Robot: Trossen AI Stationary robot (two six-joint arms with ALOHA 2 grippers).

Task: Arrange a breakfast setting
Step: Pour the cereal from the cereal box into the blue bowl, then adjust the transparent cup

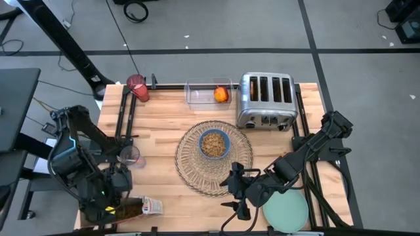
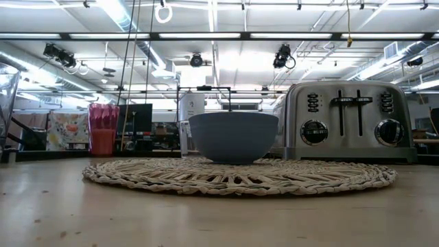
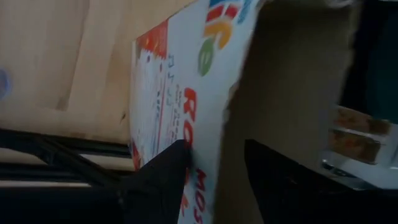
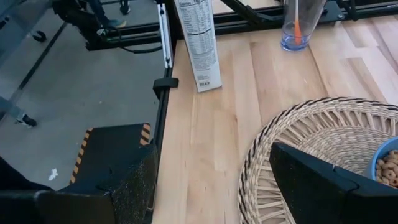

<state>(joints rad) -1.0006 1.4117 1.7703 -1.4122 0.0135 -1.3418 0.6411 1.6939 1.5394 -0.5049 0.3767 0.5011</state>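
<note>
A blue bowl (image 1: 225,136) holding cereal sits in the middle of the round wicker placemat (image 1: 193,169). The pale green plate (image 1: 292,213) lies at the near right edge. My right gripper (image 1: 231,191) hovers open beside it, over the placemat's near rim (image 4: 273,143). The orange-handled spoon (image 4: 296,25) stands in a clear glass (image 1: 129,155). A dark red cup (image 1: 138,88) stands at the far left, and the orange fruit (image 1: 222,94) lies in a clear tub. At the near left corner my left gripper (image 3: 214,144) is open, with a finger on either side of the cereal box's open top wall (image 3: 221,93).
The silver toaster (image 1: 266,98) stands at the far right, behind the placemat. The cereal box (image 4: 199,43) has its lower end on the table by the near left edge. Black rails (image 1: 125,115) run along the table's left and right sides. Bare wood lies between the glass and the placemat.
</note>
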